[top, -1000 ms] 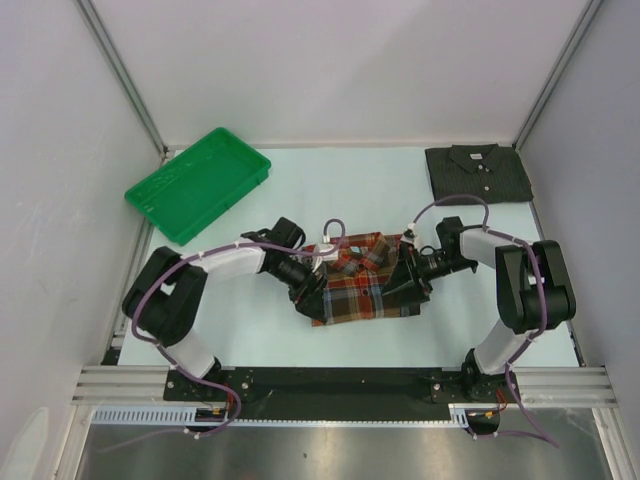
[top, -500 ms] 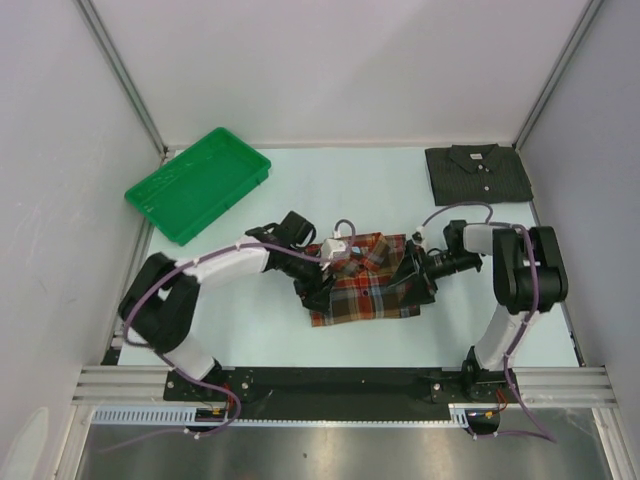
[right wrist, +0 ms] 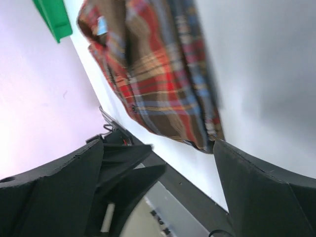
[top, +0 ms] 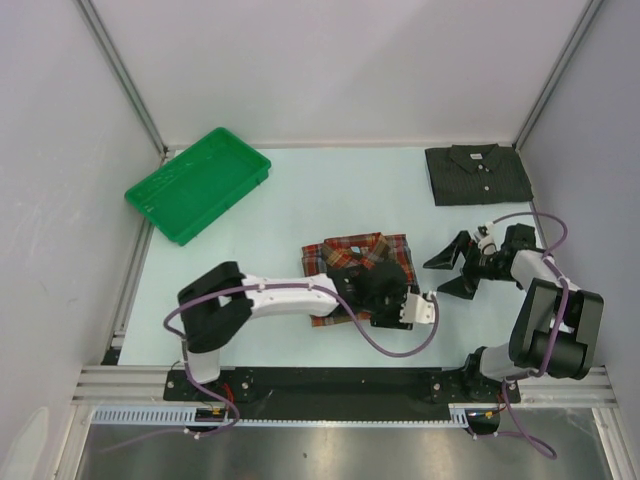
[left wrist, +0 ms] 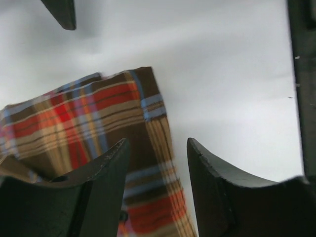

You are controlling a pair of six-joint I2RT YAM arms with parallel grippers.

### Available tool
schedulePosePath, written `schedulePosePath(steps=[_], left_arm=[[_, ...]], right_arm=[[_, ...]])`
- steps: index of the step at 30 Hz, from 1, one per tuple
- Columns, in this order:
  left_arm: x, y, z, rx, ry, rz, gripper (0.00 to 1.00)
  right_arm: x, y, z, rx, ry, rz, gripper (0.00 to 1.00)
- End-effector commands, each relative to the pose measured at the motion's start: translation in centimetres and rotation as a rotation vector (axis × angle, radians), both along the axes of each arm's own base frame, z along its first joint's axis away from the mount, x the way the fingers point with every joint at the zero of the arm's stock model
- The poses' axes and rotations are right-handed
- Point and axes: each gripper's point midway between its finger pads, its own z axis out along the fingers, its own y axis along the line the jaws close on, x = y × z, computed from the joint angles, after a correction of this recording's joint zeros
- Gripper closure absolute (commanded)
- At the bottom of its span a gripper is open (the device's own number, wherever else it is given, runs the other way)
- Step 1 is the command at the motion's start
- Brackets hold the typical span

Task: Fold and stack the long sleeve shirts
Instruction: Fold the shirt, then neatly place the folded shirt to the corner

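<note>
The plaid shirt (top: 362, 255) lies folded at the table's middle, collar to the back. It also shows in the left wrist view (left wrist: 89, 113) and the right wrist view (right wrist: 158, 84). The dark charcoal shirt (top: 478, 172) lies folded at the back right. My left gripper (top: 400, 308) reaches across to the plaid shirt's front right corner; its jaws (left wrist: 157, 143) are open, with the shirt's edge showing between them. My right gripper (top: 442, 272) is open and empty, just right of the plaid shirt and apart from it (right wrist: 159, 143).
A green plastic tray (top: 197, 183) stands at the back left, also in the right wrist view (right wrist: 52, 17). Grey walls close in the table on the left, back and right. The black base rail (top: 330, 380) runs along the near edge.
Both grippers were open at the plaid shirt's sides before. Now the right gripper has drawn back to the right, open. The left arm has swung across to the shirt's front right corner. The shirt lies folded.
</note>
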Motion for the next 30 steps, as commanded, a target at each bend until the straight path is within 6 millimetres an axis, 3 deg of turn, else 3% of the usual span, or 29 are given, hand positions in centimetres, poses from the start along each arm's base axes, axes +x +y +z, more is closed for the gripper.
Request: schedulePosePath(steps=[1,4,8,12,15,18,20,30], left_arm=[[1.9,-3.6,0.8,-0.036,-0.164,-0.018,0.44],[1.6,-4.9,-1.1,0.0,-0.18,-0.041,0.46],[1.7,-5.0,-3.1,0.039,-0.174,-0.04,0.52],[0.7,-3.8,-4.8,0.064,-0.108,-0.071,0.69],[0.3,-3.5,-3.7,0.016,-0.004,-0.064,0.86],[2.2,-3.0,-1.5,-0.044,0.069,-0.001,0.93],[2.0,-3.0,0.0,-0.086,0.11,-0.011,0.97],[1.8,-2.6,2.3,-0.128,0.136,-0.028,0.99]], right_arm=[[0.1,-1.0,-1.3,-0.003,0.091,-0.098,0.0],[-0.1,-1.2,-1.7,-0.006,0.101,-0.117,0.0],[-0.5,-1.2,-2.5,-0.016,0.122,-0.127,0.0],[-0.7,-0.9,-3.1,-0.005,0.153,-0.123,0.0],[-0.9,-0.3,-3.6,0.003,0.166,-0.097,0.0],[-0.9,0.6,-3.9,0.013,0.157,-0.058,0.0],[-0.7,1.0,-4.1,0.019,0.141,-0.039,0.0],[0.5,3.9,-4.7,0.093,0.109,0.02,0.0]])
